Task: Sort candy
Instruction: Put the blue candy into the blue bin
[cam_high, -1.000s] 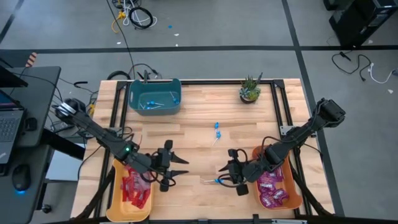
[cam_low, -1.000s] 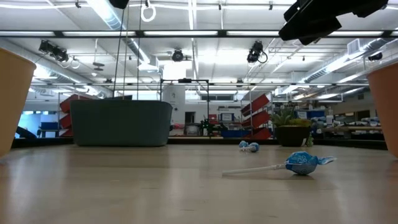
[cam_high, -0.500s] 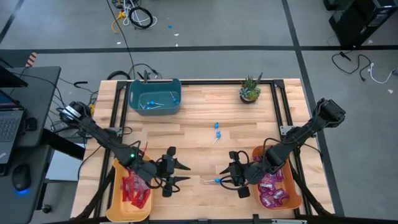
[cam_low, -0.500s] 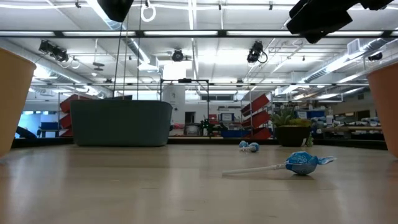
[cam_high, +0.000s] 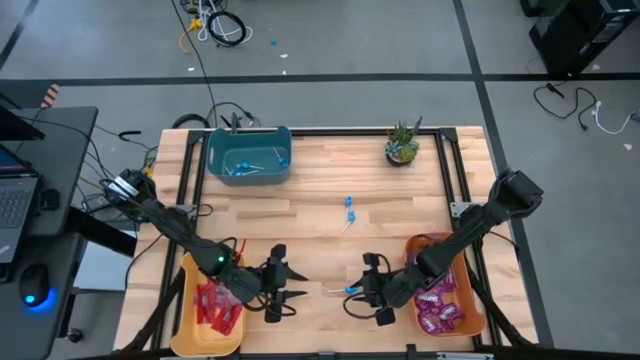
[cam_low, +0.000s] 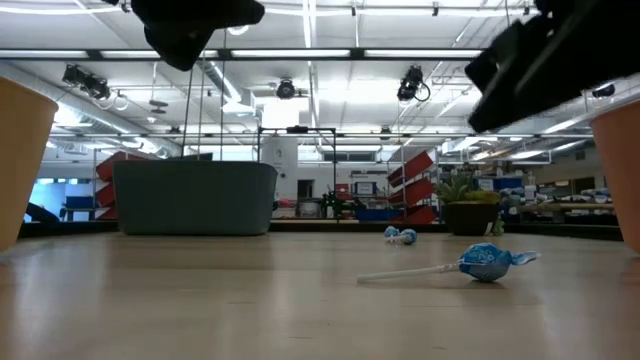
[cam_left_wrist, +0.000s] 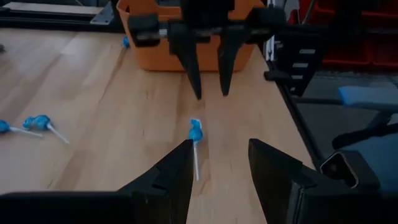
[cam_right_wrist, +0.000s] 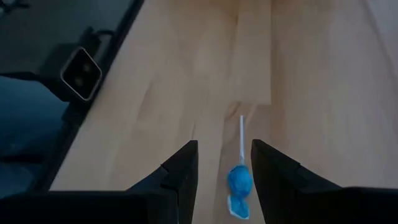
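Lollipop (cam_high: 349, 290) lies on the table (cam_high: 320, 195) between both grippers. Right gripper (cam_high: 362, 299) hangs over it with fingers apart; left gripper (cam_high: 290, 289) faces it, also open and empty.

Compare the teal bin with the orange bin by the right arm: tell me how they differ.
The teal bin sits at the table's far edge toward the left; the orange bin sits at the near right corner. The teal bin holds blue lollipops; the orange bin holds purple-magenta packets. The right arm reaches over the orange bin; neither arm is near the teal bin. Both are open-topped plastic bins already holding one kind of candy.
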